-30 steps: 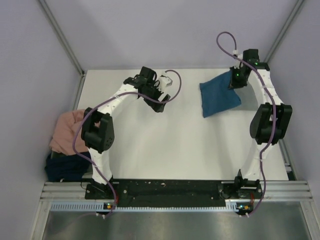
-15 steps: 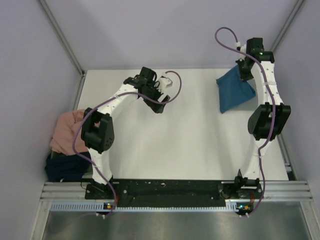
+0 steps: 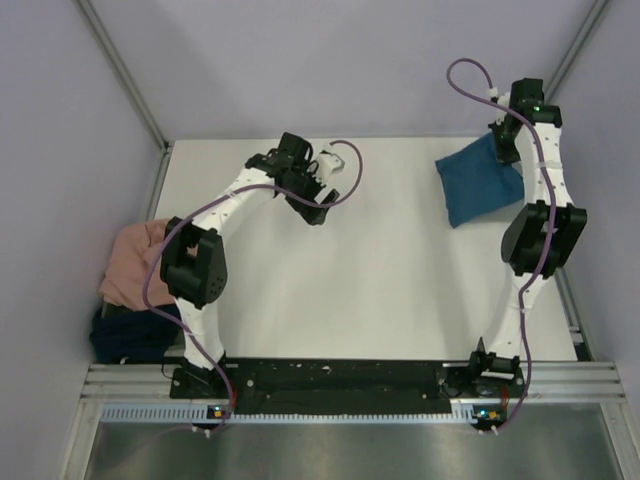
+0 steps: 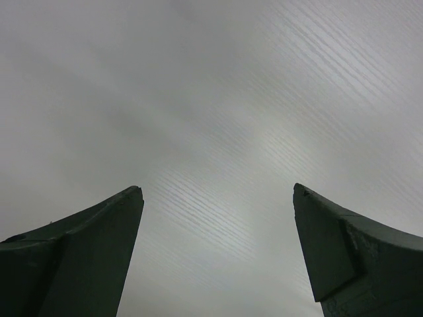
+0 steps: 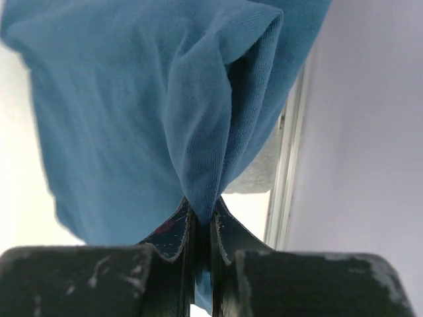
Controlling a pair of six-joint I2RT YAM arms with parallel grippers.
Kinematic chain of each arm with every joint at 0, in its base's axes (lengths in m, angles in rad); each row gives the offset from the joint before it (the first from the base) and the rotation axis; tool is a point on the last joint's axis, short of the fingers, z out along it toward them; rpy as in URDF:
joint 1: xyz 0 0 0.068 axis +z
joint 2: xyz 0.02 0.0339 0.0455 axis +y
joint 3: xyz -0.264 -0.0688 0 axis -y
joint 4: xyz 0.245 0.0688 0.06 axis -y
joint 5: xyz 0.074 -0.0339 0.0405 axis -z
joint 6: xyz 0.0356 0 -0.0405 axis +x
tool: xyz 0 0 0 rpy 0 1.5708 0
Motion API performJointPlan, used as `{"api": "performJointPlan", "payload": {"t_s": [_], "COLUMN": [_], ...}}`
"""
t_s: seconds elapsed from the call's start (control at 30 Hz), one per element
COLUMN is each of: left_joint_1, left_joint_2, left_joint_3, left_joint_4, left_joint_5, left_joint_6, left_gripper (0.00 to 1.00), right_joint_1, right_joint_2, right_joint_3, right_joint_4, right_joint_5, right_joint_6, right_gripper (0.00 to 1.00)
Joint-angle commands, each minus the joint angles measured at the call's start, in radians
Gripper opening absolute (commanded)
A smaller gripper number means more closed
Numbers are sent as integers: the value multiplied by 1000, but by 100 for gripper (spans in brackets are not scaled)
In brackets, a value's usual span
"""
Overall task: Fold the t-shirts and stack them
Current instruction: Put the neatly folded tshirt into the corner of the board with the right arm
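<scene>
Top external: the teal-blue t-shirt (image 3: 478, 185) sits at the tabletop's (image 3: 380, 290) far right corner, gripped at its far edge. I'd lower it flat and square before letting go. The salmon-pink t-shirt (image 3: 130, 262) and navy t-shirt (image 3: 125, 335) are heaped at the left edge.

Left wrist: left fingers (image 4: 99, 257) spread wide, holding nothing.

Right wrist: right fingers (image 5: 173, 232) clenched on a teal fold.

High rear overview, close wrist views; teal-blue t-shirt (image 3: 478, 185) shared.
</scene>
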State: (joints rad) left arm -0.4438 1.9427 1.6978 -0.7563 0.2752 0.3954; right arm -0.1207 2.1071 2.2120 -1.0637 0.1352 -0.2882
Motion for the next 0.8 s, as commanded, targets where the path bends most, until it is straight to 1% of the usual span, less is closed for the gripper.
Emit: {"api": "performJointPlan", "payload": {"t_s": [0.0,0.17,0.27,0.3,0.33,0.37,0.4,0.43,0.47,0.53,0.63,0.7,0.77], "left_joint_1": [1,1,1,1,1,1,1,1,1,2,5,11,17], "left_joint_2": [-77,-82,-77,-74,-73,-71,-71,-73,-79,-96,-143,-177,-223], "left_joint_3": [-9,-24,-23,-21,-18,-17,-12,-7,-4,-3,-9,-26,-62], "left_joint_4": [21,25,22,20,15,11,8,2,-3,-8,-8,-5,12], "left_joint_5": [-19,-34,-42,-42,-41,-44,-50,-56,-65,-86,-117,-126,-133], "left_joint_6": [17,26,30,28,29,34,37,40,48,59,63,66,60], "left_gripper": [99,99,99,99,99,99,99,99,99,99,99,99,99], "right_joint_1": [-36,-68,-89,-97,-103,-109,-115,-119,-119,-116,-76,-39,-2], "right_joint_2": [76,165,204,214,224,231,237,232,217,145,-55,-207,-355], "right_joint_3": [20,51,63,69,72,71,78,87,95,80,-102,-258,-423], "right_joint_4": [119,153,177,185,194,206,214,214,214,225,329,411,479], "right_joint_5": [72,78,154,196,231,262,302,337,369,353,320,253,119], "right_joint_6": [-54,-48,-25,-17,-6,7,23,40,56,105,145,155,173], "right_gripper": [0,0,0,9,29,52,85,95,99,99,99,99,99]}}
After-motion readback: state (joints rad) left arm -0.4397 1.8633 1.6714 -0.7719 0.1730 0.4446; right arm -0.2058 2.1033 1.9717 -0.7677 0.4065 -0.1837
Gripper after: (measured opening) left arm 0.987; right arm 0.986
